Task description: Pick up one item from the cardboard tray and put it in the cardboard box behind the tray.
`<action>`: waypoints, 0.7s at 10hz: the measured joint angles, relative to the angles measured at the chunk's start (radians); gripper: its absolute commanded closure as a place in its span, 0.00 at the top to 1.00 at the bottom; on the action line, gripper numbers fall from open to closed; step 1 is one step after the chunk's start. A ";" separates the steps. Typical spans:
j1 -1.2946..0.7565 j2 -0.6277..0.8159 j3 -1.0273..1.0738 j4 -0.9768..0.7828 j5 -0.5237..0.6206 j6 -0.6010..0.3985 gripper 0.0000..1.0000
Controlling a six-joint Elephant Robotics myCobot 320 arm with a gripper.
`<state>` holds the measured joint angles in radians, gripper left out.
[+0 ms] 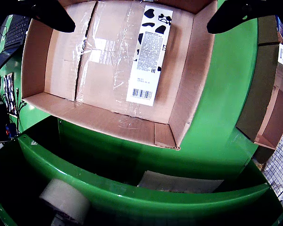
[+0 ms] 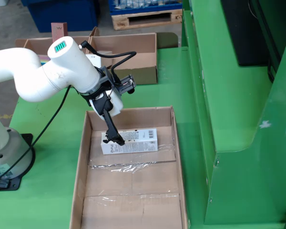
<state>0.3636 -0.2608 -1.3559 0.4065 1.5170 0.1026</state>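
So the cow-print carton is lying flat in the far end of my cardboard tray, on the taped bottom. My hand hangs right over its left end in the side view, fingers spread wide, gripping nothing. Another cardboard box sits behind the tray on the green counter.

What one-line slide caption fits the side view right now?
White arm's open gripper poised over the lone cow-print carton lying flat in the cardboard tray.
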 measured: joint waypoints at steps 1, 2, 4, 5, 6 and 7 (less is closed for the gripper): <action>0.000 0.000 -0.015 0.023 0.000 -0.003 1.00; 0.000 0.000 -0.023 0.032 0.002 -0.005 1.00; -0.002 0.000 -0.074 0.080 0.002 -0.009 1.00; 0.000 0.000 -0.084 0.092 0.002 -0.009 1.00; 0.000 -0.006 -0.120 0.130 0.000 -0.009 1.00; -0.002 -0.024 -0.140 0.184 -0.006 -0.008 1.00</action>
<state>0.3620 -0.2852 -1.4956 0.5904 1.5109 0.0949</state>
